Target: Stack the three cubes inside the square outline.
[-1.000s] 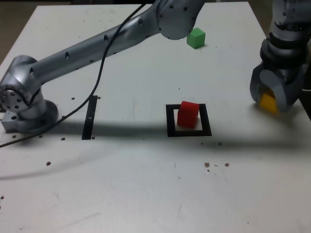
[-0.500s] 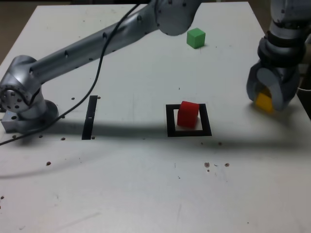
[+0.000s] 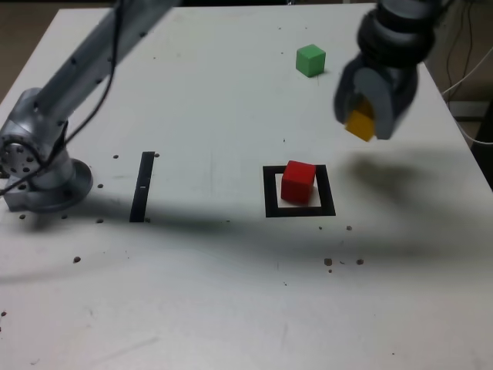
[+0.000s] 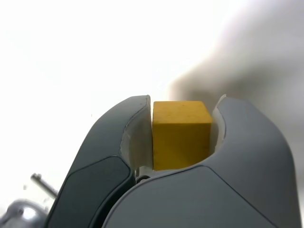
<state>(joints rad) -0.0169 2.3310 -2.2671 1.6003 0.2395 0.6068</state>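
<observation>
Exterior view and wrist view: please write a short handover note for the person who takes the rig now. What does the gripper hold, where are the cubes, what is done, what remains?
Gripper: shut on the yellow cube, carried in the air, above the table, to the exterior view's right of the square outline.
Red cube: sits inside the square outline.
Green cube: alone at the far side of the table, untouched.
Done: red placed, yellow picked up.
Left: set yellow on red, then fetch green and stack it on top.
</observation>
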